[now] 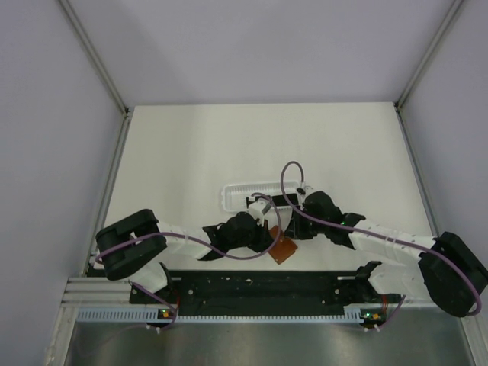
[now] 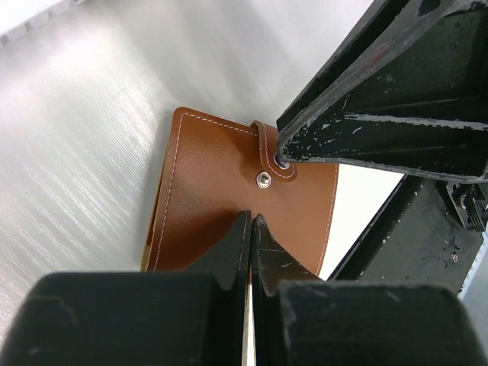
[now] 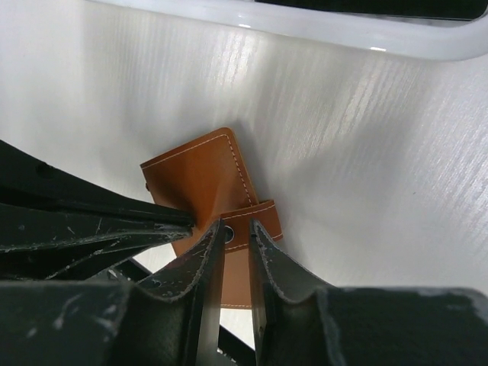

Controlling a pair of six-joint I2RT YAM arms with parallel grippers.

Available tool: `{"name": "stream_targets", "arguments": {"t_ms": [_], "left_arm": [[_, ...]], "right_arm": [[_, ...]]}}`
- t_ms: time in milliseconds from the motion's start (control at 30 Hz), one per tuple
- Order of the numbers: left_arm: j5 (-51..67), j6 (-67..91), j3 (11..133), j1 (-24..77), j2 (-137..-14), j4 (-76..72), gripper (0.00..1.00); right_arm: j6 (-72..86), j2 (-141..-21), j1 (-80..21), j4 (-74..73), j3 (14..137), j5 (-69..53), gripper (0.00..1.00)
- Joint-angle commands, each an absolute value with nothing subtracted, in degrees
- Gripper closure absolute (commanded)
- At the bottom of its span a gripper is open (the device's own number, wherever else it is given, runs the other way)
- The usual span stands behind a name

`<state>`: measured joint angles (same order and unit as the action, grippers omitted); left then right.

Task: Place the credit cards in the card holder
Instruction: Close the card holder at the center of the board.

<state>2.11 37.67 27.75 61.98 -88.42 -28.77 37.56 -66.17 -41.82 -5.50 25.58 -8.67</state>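
The brown leather card holder (image 1: 284, 250) lies folded on the table between both arms, its clasp tab (image 2: 267, 149) across the cover. My left gripper (image 2: 252, 221) is shut, its tips pressed on the cover (image 2: 210, 179). My right gripper (image 3: 238, 227) stands slightly open right over the clasp tab (image 3: 263, 221), the snap showing between its fingers. In the left wrist view the right fingertips (image 2: 305, 145) touch the tab's snap. Black credit cards (image 3: 366, 6) lie in the white basket, mostly in view.
The white slotted basket (image 1: 232, 191) sits just behind the card holder; its rim (image 3: 305, 23) crosses the top of the right wrist view. A black base rail (image 1: 252, 286) runs along the near edge, close to the holder (image 3: 198, 179).
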Motion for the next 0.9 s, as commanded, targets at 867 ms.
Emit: {"name": "stream_targets", "arguments": {"t_ms": [867], "left_arm": [[2.02,37.88,27.60,62.05,-89.56,-26.63,1.00]], "right_arm": [[37.79,-71.36,-41.66,0.36,25.40,-15.91,0.85]]}}
